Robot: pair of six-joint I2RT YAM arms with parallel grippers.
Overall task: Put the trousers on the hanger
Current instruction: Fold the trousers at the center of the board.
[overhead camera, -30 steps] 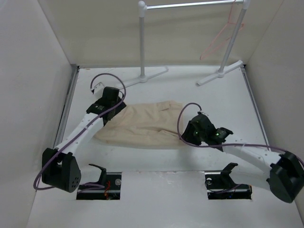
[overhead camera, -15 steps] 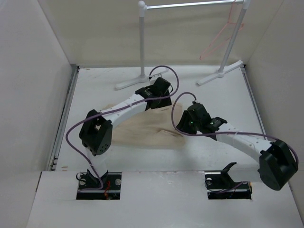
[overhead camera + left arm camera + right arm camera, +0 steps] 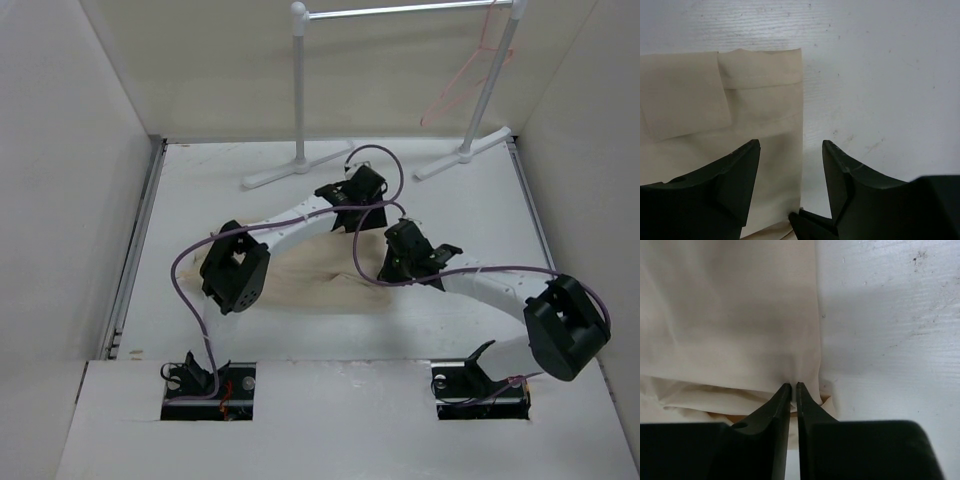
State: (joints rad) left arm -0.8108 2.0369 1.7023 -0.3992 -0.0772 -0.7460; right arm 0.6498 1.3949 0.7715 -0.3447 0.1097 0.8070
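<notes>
The trousers lie flat mid-table, and the grasp is in hand. The right gripper pinches their right edge. Just beyond, the left gripper hovers open astride that edge. Next it must close, then both lift toward the hanger on the rack at the far right corner.

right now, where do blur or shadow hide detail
top external: even light, sharp, soft shadows on the trousers; left wrist: left end effector dark and soft, cloth crisp; right wrist: right end effector a blurred silhouette, cloth shaded near it
</notes>
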